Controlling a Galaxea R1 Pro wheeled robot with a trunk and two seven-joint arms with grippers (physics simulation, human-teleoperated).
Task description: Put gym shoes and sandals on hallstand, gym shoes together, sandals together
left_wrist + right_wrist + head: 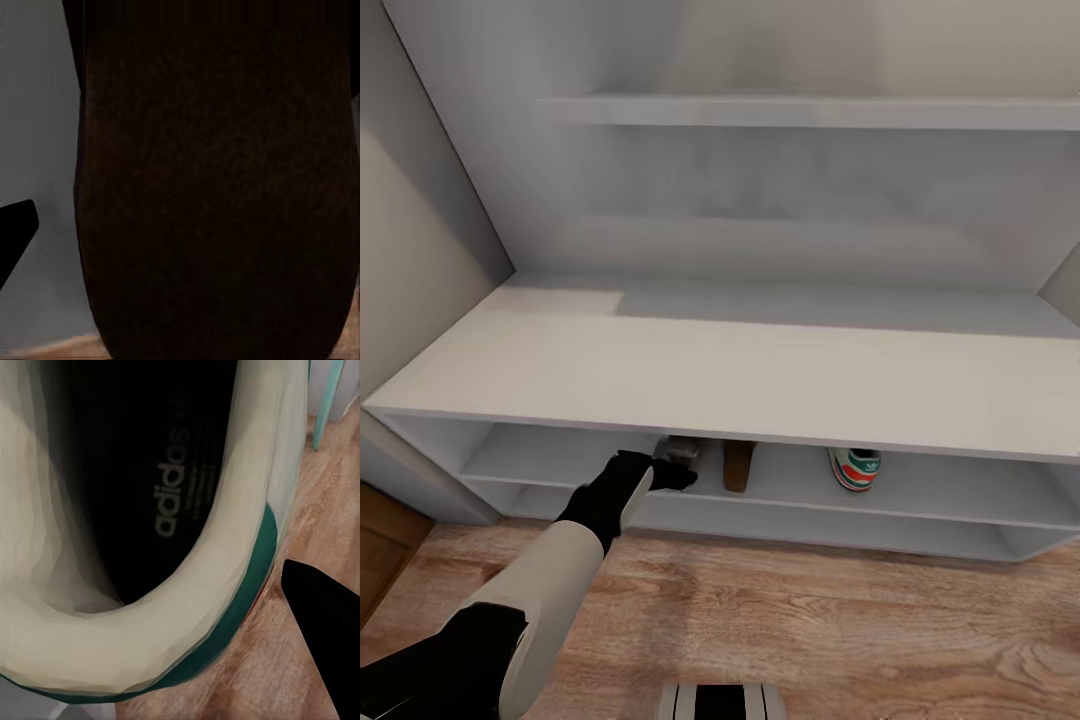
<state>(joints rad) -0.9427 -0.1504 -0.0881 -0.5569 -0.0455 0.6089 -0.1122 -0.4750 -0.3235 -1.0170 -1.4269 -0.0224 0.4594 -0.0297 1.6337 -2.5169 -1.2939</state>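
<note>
The hallstand (760, 375) is a light grey bench with two open shelves. On its upper open shelf a brown sandal (738, 466) stands near the middle. To its right sits a gym shoe (855, 468), white with a green and red-orange heel. My left gripper (678, 466) reaches into that shelf just left of the sandal. In the left wrist view a dark brown sandal (217, 187) is very close, and one black fingertip (15, 232) stands apart from it. The right wrist view looks into a second gym shoe (150, 510) above the corridor floor (315, 510). One fingertip (322, 622) rests at its green-striped side.
A grey wall shelf (810, 110) hangs above the bench top. Wood-plank floor (810, 620) lies in front of the rack, and my base (720, 702) shows at the lower edge. A teal piece (324, 405) stands beyond the held shoe.
</note>
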